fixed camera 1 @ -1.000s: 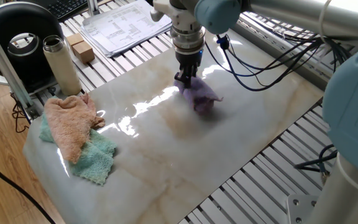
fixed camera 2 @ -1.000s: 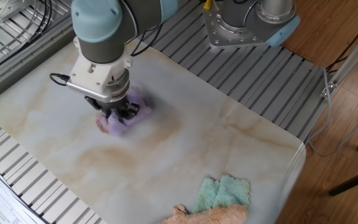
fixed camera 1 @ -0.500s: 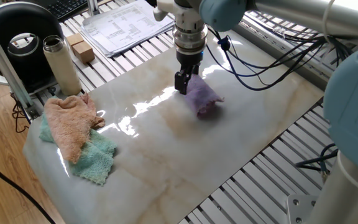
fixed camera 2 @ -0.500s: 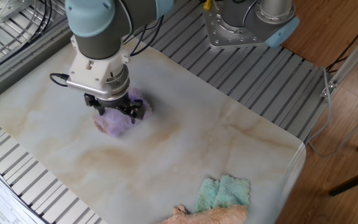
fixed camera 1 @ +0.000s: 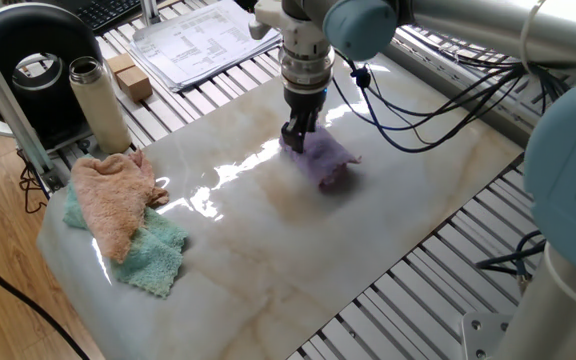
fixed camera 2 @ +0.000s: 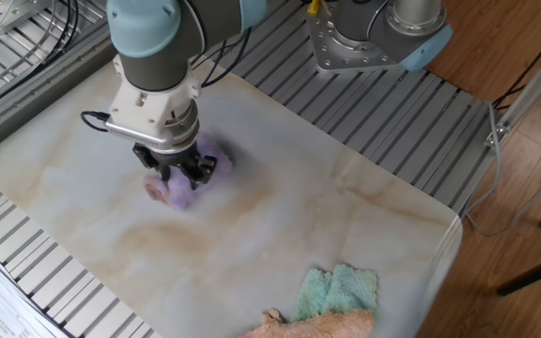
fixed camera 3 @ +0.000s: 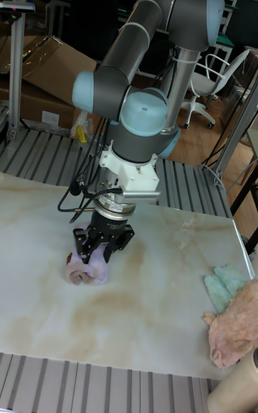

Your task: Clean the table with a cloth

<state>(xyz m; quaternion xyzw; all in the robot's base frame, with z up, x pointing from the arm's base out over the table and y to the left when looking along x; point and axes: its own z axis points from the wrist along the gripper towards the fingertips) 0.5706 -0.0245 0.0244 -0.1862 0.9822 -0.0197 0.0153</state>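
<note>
Pressing down from above, the robot arm's gripper (fixed camera 1: 297,136) meets the purple cloth (fixed camera 1: 323,158) on the far half of the marble-look counter (fixed camera 1: 268,260), well away from the two towels bunched at the counter's near-left corner in one fixed view. The fingers appear narrow and pushed into the fabric at its left end, seemingly pinching a fold, though the pile hides the tips and a firm hold cannot be confirmed.

Seen from the other fixed view, the gripper (fixed camera 2: 178,172) stands directly over the cloth (fixed camera 2: 181,188), which spreads out in a crumpled heap beneath and around the fingers. The tall fixed view shows the same: gripper (fixed camera 3: 100,244) upright, cloth (fixed camera 3: 86,271) bunched under it and trailing a little to the left.

What counts for the coming stroke is that the cloth lies under the gripper and mostly to one side of it, its longer run stretching rightward in one fixed view. A sweep away from that side would probably drag the cloth flat behind the fingers; a sweep toward it risks riding over the heap.

A peach-pink towel (fixed camera 1: 113,200) rests on a mint-green towel (fixed camera 1: 153,255), both untouched. Most of the glossy surface looks yet to be wiped.
</note>
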